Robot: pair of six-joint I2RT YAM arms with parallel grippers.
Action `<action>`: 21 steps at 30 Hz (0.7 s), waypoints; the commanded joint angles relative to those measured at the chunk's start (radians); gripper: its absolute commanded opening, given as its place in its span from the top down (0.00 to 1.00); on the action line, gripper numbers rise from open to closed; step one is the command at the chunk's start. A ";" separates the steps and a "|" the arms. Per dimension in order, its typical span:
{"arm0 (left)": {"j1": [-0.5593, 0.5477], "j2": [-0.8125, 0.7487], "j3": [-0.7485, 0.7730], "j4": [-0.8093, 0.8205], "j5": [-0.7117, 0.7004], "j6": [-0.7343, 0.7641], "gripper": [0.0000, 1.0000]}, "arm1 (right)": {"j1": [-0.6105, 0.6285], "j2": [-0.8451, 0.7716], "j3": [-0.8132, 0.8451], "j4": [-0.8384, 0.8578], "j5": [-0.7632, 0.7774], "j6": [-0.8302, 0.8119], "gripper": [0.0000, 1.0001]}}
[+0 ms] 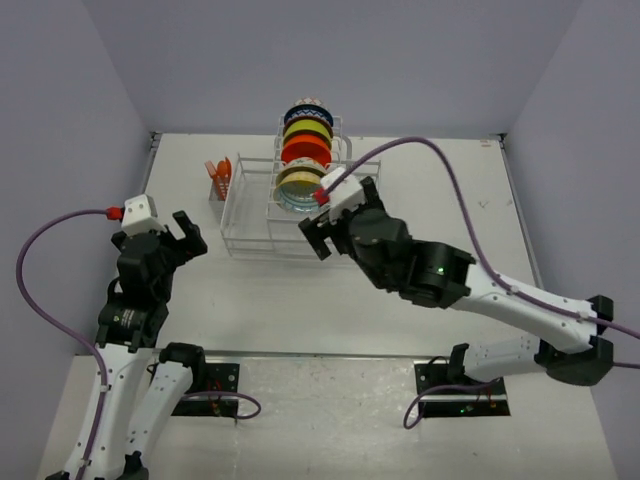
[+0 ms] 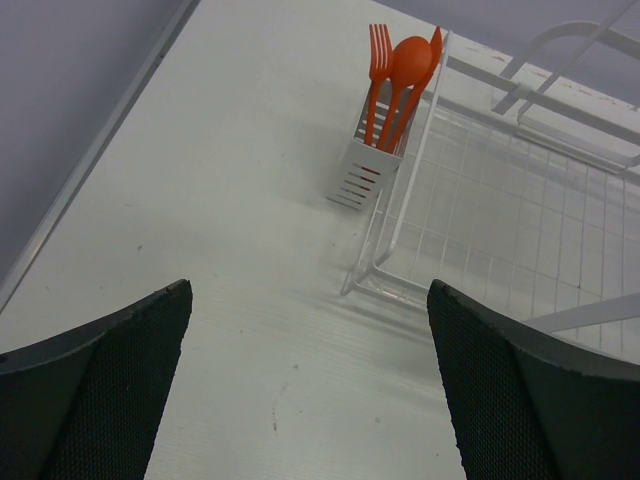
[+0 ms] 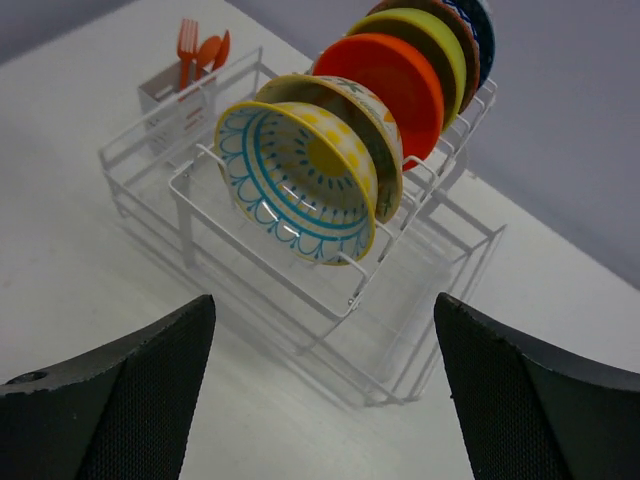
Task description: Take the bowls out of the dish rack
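Top external view: one table [image 1: 400,300] carries one white rack [image 1: 248,212] at upper centre. Two arms reach in from the bottom edge. The left gripper [image 1: 192,232] hangs released at centre left, well apart from the rack, holding nothing. The right gripper [image 1: 316,240] is spread wide just before the rack's front, also holding nothing. About six bowls stand on edge in the rack's slots: two cream [image 3: 300,175] nearest, then orange-red [image 3: 390,85], yellow-green [image 3: 425,35], brownish and dark blue [image 3: 480,22]. One cup [image 2: 355,172] on the rack's left end holds three orange utensils [image 2: 400,70].
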 commanded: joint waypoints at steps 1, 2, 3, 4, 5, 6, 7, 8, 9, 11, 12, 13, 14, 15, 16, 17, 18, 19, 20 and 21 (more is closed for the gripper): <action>-0.004 -0.001 -0.002 0.052 0.025 0.011 0.00 | 0.040 0.118 0.080 0.070 0.288 -0.357 0.11; -0.004 0.000 -0.002 0.052 0.027 0.011 0.00 | 0.042 0.158 0.090 0.140 0.291 -0.443 0.12; -0.004 -0.009 -0.001 0.049 0.027 0.011 0.00 | 0.040 0.172 0.093 0.182 0.287 -0.486 0.14; -0.004 -0.013 -0.002 0.050 0.027 0.011 0.00 | 0.040 0.193 0.091 0.272 0.281 -0.534 0.20; -0.004 -0.021 -0.002 0.049 0.025 0.010 0.00 | 0.039 0.205 0.094 0.297 0.273 -0.598 0.23; -0.005 -0.029 -0.002 0.049 0.025 0.010 0.00 | 0.039 0.218 0.102 0.306 0.264 -0.614 0.25; -0.007 -0.032 -0.001 0.049 0.025 0.008 0.00 | 0.037 0.230 0.122 0.307 0.250 -0.623 0.30; -0.011 -0.035 -0.002 0.049 0.025 0.008 0.00 | 0.033 0.250 0.126 0.303 0.221 -0.643 0.31; -0.020 -0.036 -0.001 0.047 0.025 0.008 0.00 | 0.025 0.256 0.130 0.303 0.210 -0.646 0.32; -0.025 -0.042 -0.001 0.049 0.022 0.008 0.00 | 0.002 0.259 0.128 0.300 0.170 -0.643 0.35; -0.028 -0.047 -0.001 0.046 0.021 0.008 0.00 | -0.009 0.256 0.120 0.299 0.158 -0.640 0.36; -0.030 -0.050 -0.002 0.047 0.015 0.007 0.00 | -0.030 0.255 0.116 0.297 0.150 -0.637 0.37; -0.031 -0.056 -0.002 0.044 0.010 0.005 0.00 | -0.038 0.253 0.111 0.297 0.141 -0.631 0.38; -0.034 -0.056 -0.002 0.044 0.007 0.004 0.00 | -0.047 0.253 0.108 0.293 0.112 -0.626 0.39; -0.036 -0.056 -0.001 0.044 0.004 0.004 0.00 | -0.059 0.256 0.110 0.276 0.095 -0.617 0.40; -0.037 -0.056 -0.001 0.043 0.004 0.004 0.00 | -0.063 0.259 0.113 0.264 0.071 -0.600 0.41; -0.039 -0.058 -0.001 0.044 0.004 0.004 0.00 | -0.064 0.271 0.120 0.254 0.066 -0.596 0.41; -0.039 -0.058 -0.001 0.043 0.002 0.004 0.00 | -0.066 0.278 0.122 0.244 0.061 -0.587 0.42; -0.039 -0.058 0.001 0.041 0.002 0.004 0.00 | -0.067 0.281 0.123 0.241 0.055 -0.583 0.44; -0.040 -0.059 0.001 0.040 -0.001 0.002 0.00 | -0.069 0.287 0.120 0.239 0.044 -0.580 0.44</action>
